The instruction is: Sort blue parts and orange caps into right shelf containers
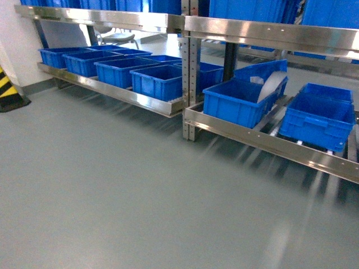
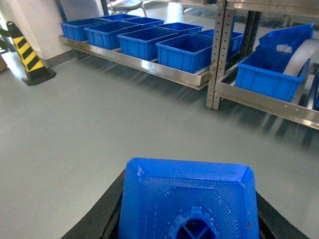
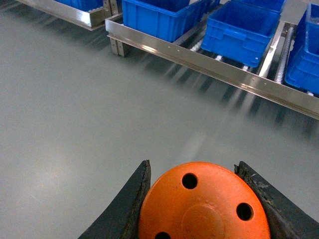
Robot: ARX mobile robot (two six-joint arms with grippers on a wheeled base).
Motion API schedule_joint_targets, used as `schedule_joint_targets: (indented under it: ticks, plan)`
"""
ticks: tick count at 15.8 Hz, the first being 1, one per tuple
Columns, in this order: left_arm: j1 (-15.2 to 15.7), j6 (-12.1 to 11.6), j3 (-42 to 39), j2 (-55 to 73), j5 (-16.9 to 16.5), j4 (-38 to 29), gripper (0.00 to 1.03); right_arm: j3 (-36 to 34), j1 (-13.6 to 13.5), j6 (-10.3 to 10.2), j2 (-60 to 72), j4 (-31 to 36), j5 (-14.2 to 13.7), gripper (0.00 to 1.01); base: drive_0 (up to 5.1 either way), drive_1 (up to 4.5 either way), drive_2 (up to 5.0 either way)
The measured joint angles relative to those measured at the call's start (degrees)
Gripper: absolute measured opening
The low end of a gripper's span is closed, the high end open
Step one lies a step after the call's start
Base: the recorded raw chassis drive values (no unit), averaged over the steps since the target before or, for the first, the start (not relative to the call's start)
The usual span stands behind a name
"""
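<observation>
— Where are the parts held, relative to the shelf (image 1: 269, 143)?

— An orange cap (image 3: 204, 204) is clamped in the right gripper (image 3: 199, 199), a blue part (image 2: 189, 199) in the left gripper (image 2: 187, 209); both are well short of the shelf.

— Which arm is nearer the right shelf containers (image 1: 242, 101)?

— The right, it is judged; the containers lie ahead and rightward.

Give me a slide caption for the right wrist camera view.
Right gripper holds an orange cap above grey floor, facing blue crates on the steel shelf.
</observation>
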State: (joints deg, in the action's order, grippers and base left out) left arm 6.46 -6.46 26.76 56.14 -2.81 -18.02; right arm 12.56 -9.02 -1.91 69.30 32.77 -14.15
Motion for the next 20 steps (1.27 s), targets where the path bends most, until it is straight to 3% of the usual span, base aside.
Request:
schedule_joint_targets:
  ticks: [20]
  plan:
    - [0.02, 0.0, 0.0, 0.0, 0.04, 0.0, 0.44, 0.0, 0.0, 0.0, 0.0, 0.0, 0.0, 0.43, -1.6, -1.61, -1.6]
